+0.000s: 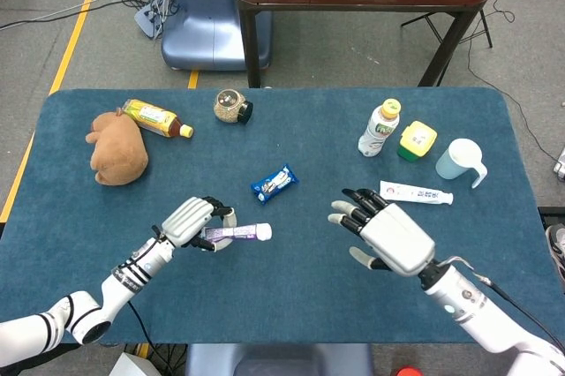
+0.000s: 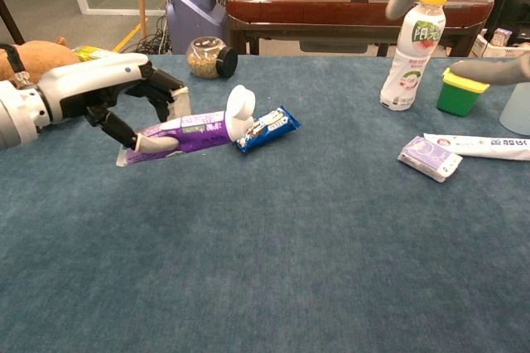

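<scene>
My left hand (image 1: 189,221) grips a purple toothpaste tube (image 1: 237,233) by its flat end and holds it above the blue cloth, white cap pointing right. In the chest view the left hand (image 2: 116,98) carries the tube (image 2: 192,132) with its cap just in front of a blue snack packet (image 2: 267,128). My right hand (image 1: 389,236) hovers over the table right of centre, fingers spread, holding nothing. It is nearest to a small purple packet. Two of its fingers (image 2: 490,70) cross the top right of the chest view.
A brown plush toy (image 1: 117,148), a tea bottle (image 1: 156,117) and a tipped jar (image 1: 233,107) lie at the back left. A drink bottle (image 1: 380,127), a yellow-lidded green tub (image 1: 416,139), a pale blue cup (image 1: 461,161) and a small purple packet (image 2: 429,158) sit at the right.
</scene>
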Tool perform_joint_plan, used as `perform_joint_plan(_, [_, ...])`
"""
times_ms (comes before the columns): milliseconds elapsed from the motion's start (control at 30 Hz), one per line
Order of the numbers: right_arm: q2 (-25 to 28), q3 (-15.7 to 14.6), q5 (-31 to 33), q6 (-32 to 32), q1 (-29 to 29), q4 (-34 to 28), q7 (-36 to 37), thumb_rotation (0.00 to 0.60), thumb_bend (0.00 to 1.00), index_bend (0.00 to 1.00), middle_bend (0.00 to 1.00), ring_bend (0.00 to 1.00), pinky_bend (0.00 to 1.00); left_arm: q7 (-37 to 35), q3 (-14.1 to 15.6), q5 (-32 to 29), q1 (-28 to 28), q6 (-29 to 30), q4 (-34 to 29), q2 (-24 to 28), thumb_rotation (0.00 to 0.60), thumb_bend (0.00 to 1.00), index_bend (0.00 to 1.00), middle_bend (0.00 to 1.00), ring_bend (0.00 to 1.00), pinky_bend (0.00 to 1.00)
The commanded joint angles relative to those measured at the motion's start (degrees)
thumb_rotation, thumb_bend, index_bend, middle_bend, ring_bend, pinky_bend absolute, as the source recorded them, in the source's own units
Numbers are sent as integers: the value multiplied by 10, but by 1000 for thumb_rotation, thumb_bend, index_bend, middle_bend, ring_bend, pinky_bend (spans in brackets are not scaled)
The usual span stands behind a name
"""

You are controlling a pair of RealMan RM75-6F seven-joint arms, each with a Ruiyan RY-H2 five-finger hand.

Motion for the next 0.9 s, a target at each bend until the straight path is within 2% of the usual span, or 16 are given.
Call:
perform_joint_plan(33, [-40, 8, 8, -27, 29, 14, -35, 579, 396, 296, 195, 68, 140, -9, 1, -2, -5, -5, 0, -2, 600, 397, 587, 625, 439, 340])
perform_joint_plan(200, [-88, 14, 17, -40, 58, 32, -68, 545, 396, 321, 181, 50, 124, -22, -2, -9, -12, -9, -1, -5, 600, 398, 588, 630, 439, 343])
perform_joint_plan(567, [-163, 22, 40, -58, 107, 74, -108, 538, 398, 327, 180, 49, 124, -17, 1, -17, -21, -15, -3, -13, 600, 400, 589, 632, 439, 345])
perform_joint_plan(900, [-197, 17, 70, -86, 142, 93, -137, 537, 402, 327, 180, 49, 123, -16, 4, -20, -24, -13, 2, -19, 600, 400, 589, 633, 439, 347])
